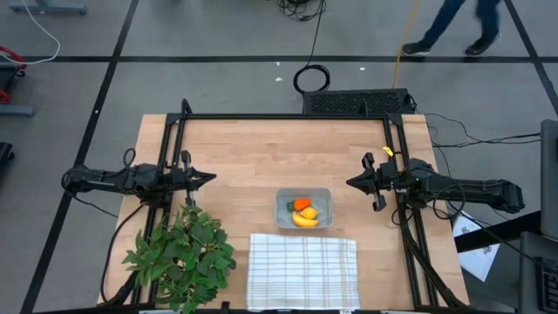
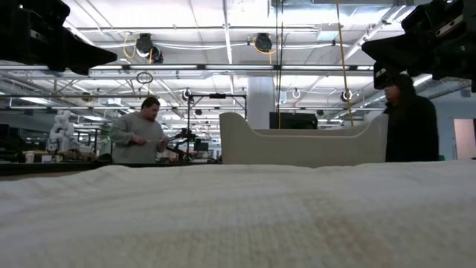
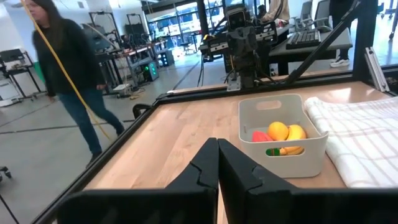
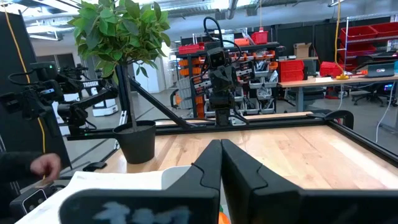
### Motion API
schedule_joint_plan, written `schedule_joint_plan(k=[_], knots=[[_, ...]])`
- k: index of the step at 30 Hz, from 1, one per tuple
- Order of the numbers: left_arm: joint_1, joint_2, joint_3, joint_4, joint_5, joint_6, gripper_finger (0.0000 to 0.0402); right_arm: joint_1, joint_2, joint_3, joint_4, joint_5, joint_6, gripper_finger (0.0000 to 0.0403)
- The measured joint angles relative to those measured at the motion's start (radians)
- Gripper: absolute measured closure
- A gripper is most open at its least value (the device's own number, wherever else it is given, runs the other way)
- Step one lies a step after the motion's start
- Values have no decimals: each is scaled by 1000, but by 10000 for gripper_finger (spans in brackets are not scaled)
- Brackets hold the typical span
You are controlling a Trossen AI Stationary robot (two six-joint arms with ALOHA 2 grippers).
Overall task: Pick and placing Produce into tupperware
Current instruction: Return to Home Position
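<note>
The translucent grey tupperware (image 1: 303, 208) rests on the table's middle and holds the orange carrot (image 1: 302, 203), the yellow banana (image 1: 304, 219) and the small yellow fruit (image 3: 278, 131). It also shows in the left wrist view (image 3: 283, 152). My left gripper (image 1: 212, 178) is shut and empty at the table's left side, above the table. My right gripper (image 1: 350, 182) is shut and empty at the table's right side, just right of the tupperware. Both sets of fingers show pressed together in the wrist views (image 3: 217, 165) (image 4: 221, 165).
A white checked cloth (image 1: 302, 269) lies at the near edge, just short of the tupperware's near side. A leafy green plant in a dark pot (image 1: 181, 250) stands at the near left. A black frame (image 1: 288, 116) borders the table. People move in the room beyond.
</note>
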Motion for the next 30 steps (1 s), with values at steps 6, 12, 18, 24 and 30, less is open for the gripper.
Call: schedule_joint_plan(k=[6,12,18,24,30], knots=[[0,0,0,0,0,2,388,0,0,0,0,0,0,403],[0,0,0,0,0,3,379,0,0,0,0,1,0,403],[0,0,0,0,0,3,392,0,0,0,0,1,0,403],[0,0,0,0,0,3,396,0,0,0,0,1,0,403],[0,0,0,0,0,3,377,0,0,0,-1,1,0,403]])
